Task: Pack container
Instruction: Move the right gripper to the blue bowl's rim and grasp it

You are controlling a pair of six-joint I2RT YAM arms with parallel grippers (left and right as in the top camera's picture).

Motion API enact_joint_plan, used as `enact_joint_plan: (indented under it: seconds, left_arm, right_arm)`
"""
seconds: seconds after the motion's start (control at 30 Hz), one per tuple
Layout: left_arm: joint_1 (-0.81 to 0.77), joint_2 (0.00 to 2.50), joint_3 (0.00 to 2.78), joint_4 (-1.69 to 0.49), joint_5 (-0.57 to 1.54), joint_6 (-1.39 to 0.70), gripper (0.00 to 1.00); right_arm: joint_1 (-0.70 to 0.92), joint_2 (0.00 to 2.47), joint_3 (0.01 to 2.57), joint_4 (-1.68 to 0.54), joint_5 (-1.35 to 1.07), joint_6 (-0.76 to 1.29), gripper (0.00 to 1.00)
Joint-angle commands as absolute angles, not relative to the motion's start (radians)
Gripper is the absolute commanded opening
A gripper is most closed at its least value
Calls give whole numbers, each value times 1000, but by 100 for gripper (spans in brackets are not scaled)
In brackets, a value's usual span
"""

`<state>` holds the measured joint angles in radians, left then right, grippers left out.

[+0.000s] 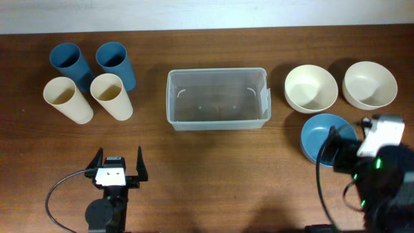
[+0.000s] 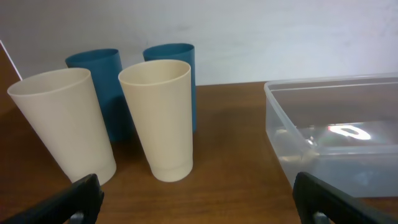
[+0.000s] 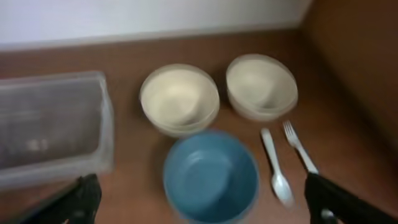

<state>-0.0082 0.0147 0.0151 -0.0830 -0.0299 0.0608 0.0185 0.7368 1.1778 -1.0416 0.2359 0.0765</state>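
Wide open and empty, the right claw (image 3: 208,204) has the round blue plastic bowl (image 3: 210,171) directly below, where an off-centre pinch could skid it.

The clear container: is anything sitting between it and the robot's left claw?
Nothing visible. Only bare table lies between the open left gripper and the container; the cups stand to the left of that path.

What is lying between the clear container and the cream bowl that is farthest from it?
The other cream bowl lies there, as both the overhead view and the right wrist view show.
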Motion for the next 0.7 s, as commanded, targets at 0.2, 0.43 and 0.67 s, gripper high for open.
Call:
enact_joint_plan:
  seconds: [0.2, 0.43, 0.67]
  left_arm:
    - [-10, 8, 9, -83, -19, 73, 100]
    - [-10, 8, 9, -83, -19, 73, 100]
    - [-10, 8, 9, -83, -19, 73, 100]
  right_arm:
    - [-30, 1076, 1504, -1487, 489, 384, 99]
    - [-281, 1134, 1505, -1603, 492, 787, 99]
    - [-464, 1155, 1451, -1572, 385, 700, 99]
